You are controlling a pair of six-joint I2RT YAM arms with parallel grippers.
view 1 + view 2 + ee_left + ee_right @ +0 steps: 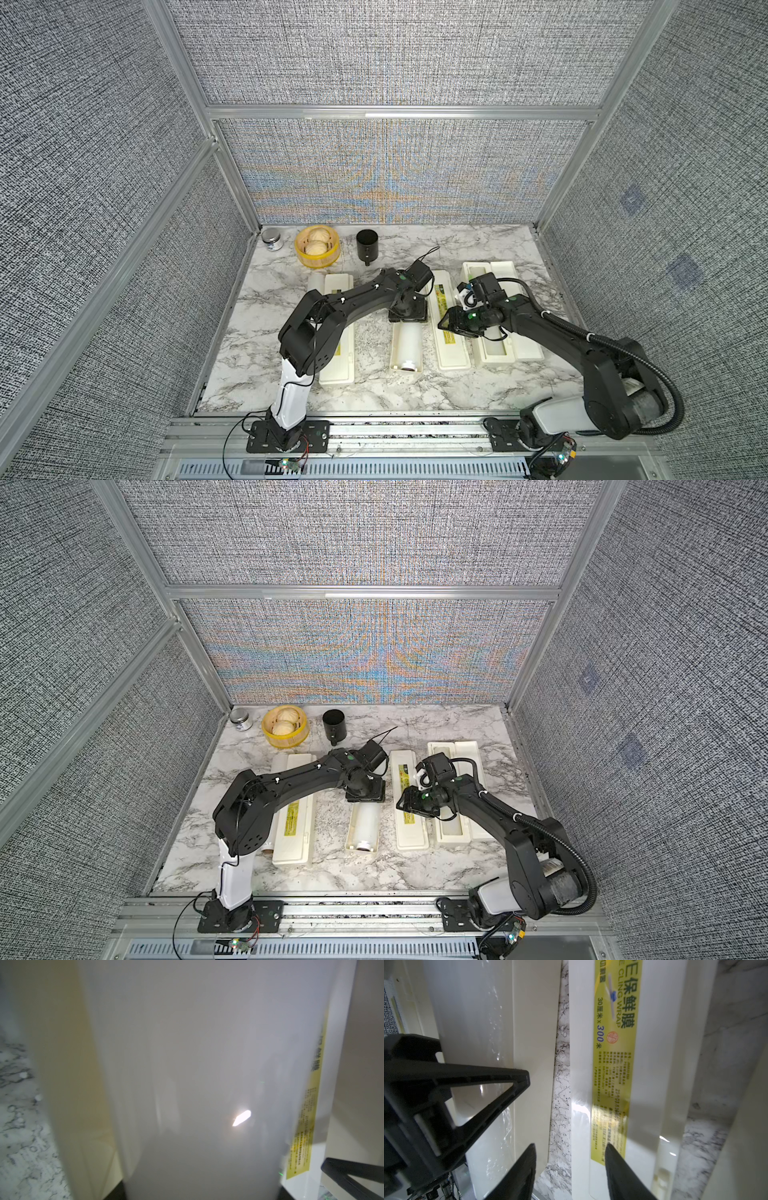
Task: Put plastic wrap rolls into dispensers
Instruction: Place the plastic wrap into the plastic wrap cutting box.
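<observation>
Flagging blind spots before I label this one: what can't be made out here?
- Whether the left gripper holds the middle roll: the left arm covers its tips in both top views; the left wrist view is blurred.
- The left roll: mostly behind that arm in both top views.
- The right roll: its middle lies under the right arm.
- The jar: print too small.

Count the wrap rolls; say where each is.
3. A loose roll lies beside the closed left box; a second roll in the open middle box; a third roll in the open right box. The closed one may hide another.
</observation>
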